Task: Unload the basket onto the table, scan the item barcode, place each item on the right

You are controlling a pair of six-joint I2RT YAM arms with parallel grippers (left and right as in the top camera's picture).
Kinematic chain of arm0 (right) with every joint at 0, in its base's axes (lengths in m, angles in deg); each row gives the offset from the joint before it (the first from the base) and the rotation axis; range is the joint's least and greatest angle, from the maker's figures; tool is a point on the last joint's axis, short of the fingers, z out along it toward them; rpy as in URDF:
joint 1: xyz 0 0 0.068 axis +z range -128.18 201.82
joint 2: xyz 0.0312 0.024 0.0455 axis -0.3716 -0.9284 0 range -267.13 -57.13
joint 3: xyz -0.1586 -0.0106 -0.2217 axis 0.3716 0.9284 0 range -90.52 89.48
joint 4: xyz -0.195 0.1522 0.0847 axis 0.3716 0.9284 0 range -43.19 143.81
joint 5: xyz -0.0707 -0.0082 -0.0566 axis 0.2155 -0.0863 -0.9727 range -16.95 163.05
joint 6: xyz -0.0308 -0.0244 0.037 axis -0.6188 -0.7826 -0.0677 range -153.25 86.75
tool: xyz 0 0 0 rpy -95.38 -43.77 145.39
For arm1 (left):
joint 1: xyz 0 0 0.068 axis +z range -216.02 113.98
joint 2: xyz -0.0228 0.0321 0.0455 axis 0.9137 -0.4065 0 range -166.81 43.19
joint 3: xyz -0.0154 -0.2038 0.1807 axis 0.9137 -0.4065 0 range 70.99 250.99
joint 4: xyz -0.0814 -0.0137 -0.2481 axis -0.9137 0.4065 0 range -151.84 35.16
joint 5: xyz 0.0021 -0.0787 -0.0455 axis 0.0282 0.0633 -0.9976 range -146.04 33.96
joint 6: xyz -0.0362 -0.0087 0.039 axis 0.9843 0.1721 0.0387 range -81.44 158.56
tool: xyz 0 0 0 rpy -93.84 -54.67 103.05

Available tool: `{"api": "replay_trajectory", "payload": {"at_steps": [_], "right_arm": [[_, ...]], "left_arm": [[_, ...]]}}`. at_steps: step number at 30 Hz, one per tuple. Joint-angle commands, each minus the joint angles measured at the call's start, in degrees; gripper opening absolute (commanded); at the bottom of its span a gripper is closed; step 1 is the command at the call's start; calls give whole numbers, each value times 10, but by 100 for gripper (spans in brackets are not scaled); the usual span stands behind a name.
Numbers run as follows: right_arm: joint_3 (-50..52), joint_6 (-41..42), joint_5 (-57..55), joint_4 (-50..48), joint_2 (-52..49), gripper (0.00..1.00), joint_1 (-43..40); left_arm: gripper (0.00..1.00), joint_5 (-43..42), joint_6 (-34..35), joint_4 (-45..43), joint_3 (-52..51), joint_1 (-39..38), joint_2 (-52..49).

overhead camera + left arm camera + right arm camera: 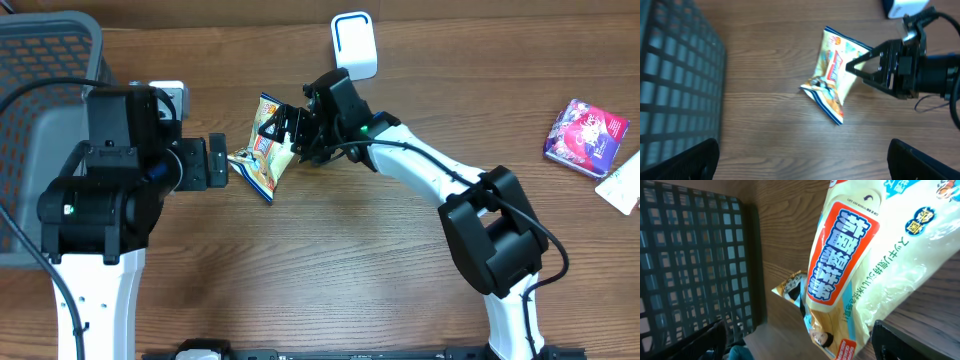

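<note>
Plainly, the snack packet [266, 150] lay, as far as we could tell, crumpled on the worktop [330, 270] between the two arms, well apart from the white device with the blue outline [354, 45] that we took for the scanner. The right gripper [276, 135] hung at the packet's upper half with its fingers [912, 342] apart and the printed face filling only part of the gap between them; we could not tell whether either finger touched the film. The left gripper [228, 163] hung high above the worktop, its fingers [682, 160] spread wide with nothing between them. We saw no barcode on the face that showed, so we judged it to be on the hidden side. To do this step well, we thought the right fingers should close on a flat sealed edge rather than the puffed middle, firmly enough that the slippery film would not slide, yet leaving the back uncovered. The lift should then be slow, with the hidden face turned squarely to the scanner and the left arm held away from the grey basket [60, 45].
</note>
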Motion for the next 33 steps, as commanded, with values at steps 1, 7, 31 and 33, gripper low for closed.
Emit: {"api": "replay_trajectory", "payload": {"at_steps": [1, 7, 31, 33], "right_arm": [[-14, 14, -30, -16, -30, 95, 23], [-42, 32, -31, -29, -89, 92, 47], [-61, -21, 10, 137, -60, 4, 31], [-61, -54, -2, 201, -39, 4, 21]], "left_arm": [[100, 30, -9, 6, 14, 4, 12], [100, 30, -10, 19, 14, 4, 12], [100, 36, -10, 35, 14, 4, 12], [100, 35, -10, 38, 14, 4, 12]]}}
